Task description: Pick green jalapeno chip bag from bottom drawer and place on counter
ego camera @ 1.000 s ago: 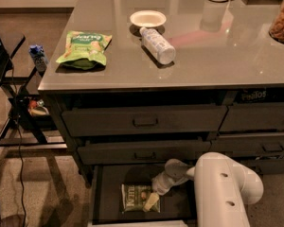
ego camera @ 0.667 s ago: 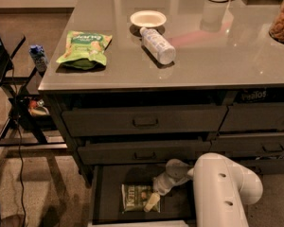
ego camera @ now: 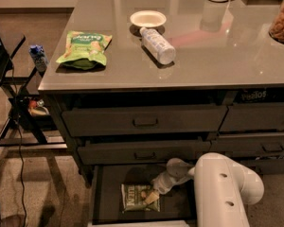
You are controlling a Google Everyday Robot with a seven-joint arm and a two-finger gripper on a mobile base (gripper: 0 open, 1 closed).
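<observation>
Camera view: gripper (ego camera: 153, 196) over drawer's dark floor (ego camera: 109, 193)

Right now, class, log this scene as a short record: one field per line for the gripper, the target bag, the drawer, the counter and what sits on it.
gripper: gripper down inside the bottom drawer, at the right edge of the target bag
target: green jalapeno chip bag lying flat on the drawer floor
drawer: bottom drawer pulled open; both drawers above it shut
counter: counter grey and glossy
on counter: brighter green bag at left, white bowl, white bottle lying on its side
task stage: bag not yet lifted out
</observation>
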